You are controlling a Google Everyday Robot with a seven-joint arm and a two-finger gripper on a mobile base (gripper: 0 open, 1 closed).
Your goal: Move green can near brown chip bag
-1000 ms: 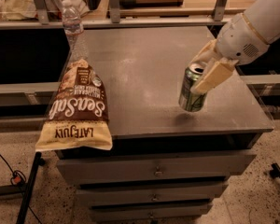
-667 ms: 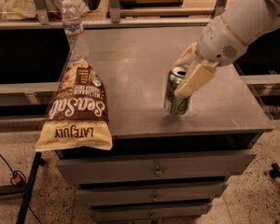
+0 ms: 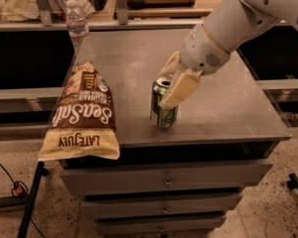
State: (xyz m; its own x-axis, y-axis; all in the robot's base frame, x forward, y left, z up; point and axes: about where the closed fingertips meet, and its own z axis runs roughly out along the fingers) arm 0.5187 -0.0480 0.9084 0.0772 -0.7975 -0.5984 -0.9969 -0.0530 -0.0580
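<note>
The green can (image 3: 161, 114) stands upright near the front middle of the grey cabinet top (image 3: 223, 103). My gripper (image 3: 175, 82) is opening to release the green can, its cream fingers (image 3: 181, 87) still around the can's upper part from the right. The brown chip bag (image 3: 83, 114) lies at the left edge of the top, its cream-yellow band hanging over the front corner. A gap of bare surface separates the can from the bag.
A clear plastic water bottle (image 3: 77, 25) stands at the back left corner, behind the bag. The cabinet has drawers (image 3: 164, 181) below its front edge. Shelving and clutter run behind the top. A cable lies on the floor at the left.
My gripper has carried the green can leftward across the top, from the right side toward the middle and closer to the chip bag. The bag and bottle have not moved.
</note>
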